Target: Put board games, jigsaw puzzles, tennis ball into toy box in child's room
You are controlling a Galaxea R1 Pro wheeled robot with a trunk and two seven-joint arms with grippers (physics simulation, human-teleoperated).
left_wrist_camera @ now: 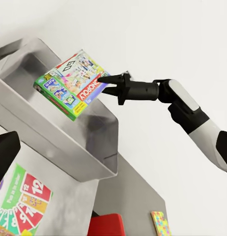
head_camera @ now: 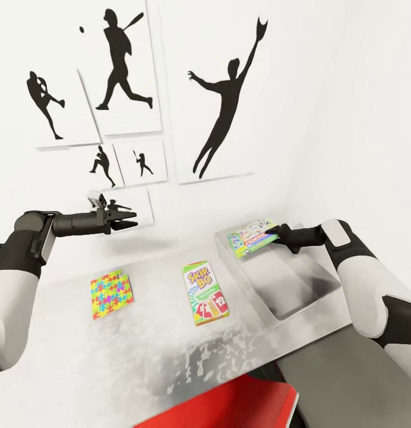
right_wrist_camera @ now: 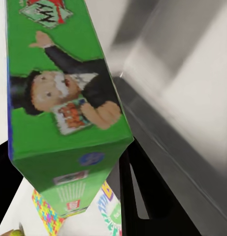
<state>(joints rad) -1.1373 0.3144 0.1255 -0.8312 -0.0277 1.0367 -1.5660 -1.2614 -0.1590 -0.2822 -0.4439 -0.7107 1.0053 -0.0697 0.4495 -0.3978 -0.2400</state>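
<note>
My right gripper (head_camera: 275,232) pinches a green Monopoly box (head_camera: 253,236), tilted, over the bin (head_camera: 300,291); left gripper (head_camera: 129,219) spread.

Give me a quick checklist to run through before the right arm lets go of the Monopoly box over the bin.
1. Grip: right gripper is shut on the Monopoly box, pinching one edge. Ok.
2. Position: the box hangs above the toy box at its far end, tilted. Ok, though part of it may overhang the rim; cannot tell.
3. Landing spot: the bin's bare floor shows beneath. Ok.
4. Left gripper: jaws open, held above the table, away from the bin. Ok.
5. Left to pack: SKIP-BO box and jigsaw puzzle lie flat on the table outside the bin. Not ok.
6. Tennis ball: cannot tell.
</note>
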